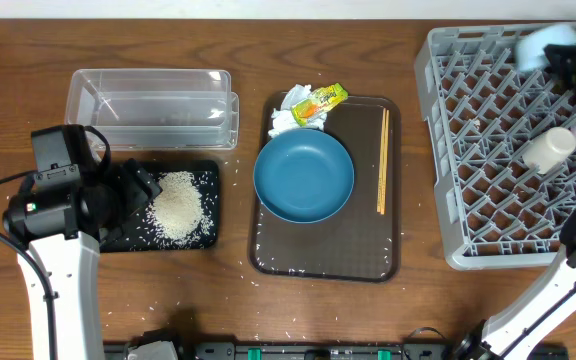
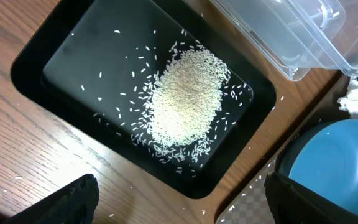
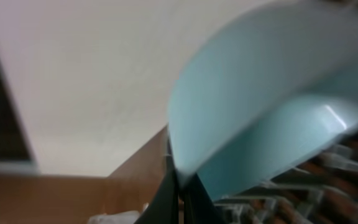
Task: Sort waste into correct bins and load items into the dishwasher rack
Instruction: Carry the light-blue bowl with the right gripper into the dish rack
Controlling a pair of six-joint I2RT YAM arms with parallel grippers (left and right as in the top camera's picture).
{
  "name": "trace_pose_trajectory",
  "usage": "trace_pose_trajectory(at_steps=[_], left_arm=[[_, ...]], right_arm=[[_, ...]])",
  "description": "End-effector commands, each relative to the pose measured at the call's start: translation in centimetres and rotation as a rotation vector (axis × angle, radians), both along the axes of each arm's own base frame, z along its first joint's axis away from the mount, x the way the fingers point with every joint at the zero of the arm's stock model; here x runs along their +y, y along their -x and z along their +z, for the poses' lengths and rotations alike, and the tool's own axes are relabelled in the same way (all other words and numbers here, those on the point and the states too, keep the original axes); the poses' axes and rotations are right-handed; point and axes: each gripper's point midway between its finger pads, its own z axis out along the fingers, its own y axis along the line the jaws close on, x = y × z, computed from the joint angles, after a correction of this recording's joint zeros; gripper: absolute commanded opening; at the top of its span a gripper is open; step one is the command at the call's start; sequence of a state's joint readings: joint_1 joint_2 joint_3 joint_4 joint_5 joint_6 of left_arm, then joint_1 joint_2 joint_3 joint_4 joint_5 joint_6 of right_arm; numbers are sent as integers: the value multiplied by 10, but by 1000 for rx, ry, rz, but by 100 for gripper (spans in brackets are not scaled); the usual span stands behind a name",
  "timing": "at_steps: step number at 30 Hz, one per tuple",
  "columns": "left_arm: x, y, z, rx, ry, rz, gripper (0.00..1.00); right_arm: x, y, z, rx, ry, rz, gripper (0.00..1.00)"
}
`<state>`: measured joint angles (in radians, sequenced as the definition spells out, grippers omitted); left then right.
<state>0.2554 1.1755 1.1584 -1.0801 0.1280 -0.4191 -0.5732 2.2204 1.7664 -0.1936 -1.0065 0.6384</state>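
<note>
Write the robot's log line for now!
left gripper: open above rice in black tray | right gripper: holding light-blue bowl over dishwasher rack

dark brown serving tray (image 1: 328, 252) in the middle of wooden table (image 1: 188, 292)

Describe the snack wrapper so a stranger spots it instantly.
Find the dark brown serving tray at centre. At its far edge, behind the blue bowl, the snack wrapper lies against a crumpled white napkin. It alone is yellow-green.
</note>
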Motion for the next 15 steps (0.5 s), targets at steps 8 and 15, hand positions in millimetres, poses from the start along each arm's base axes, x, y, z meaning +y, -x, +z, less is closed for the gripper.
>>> trace_pose_trajectory(at_steps=[8, 15], left_arm=[[2, -1, 4, -7, -4, 5, 88], [2, -1, 4, -7, -4, 5, 88]], right_arm=[[-40, 37, 14, 81, 137, -126, 14], [-22, 63, 86, 49, 255, -159, 23]])
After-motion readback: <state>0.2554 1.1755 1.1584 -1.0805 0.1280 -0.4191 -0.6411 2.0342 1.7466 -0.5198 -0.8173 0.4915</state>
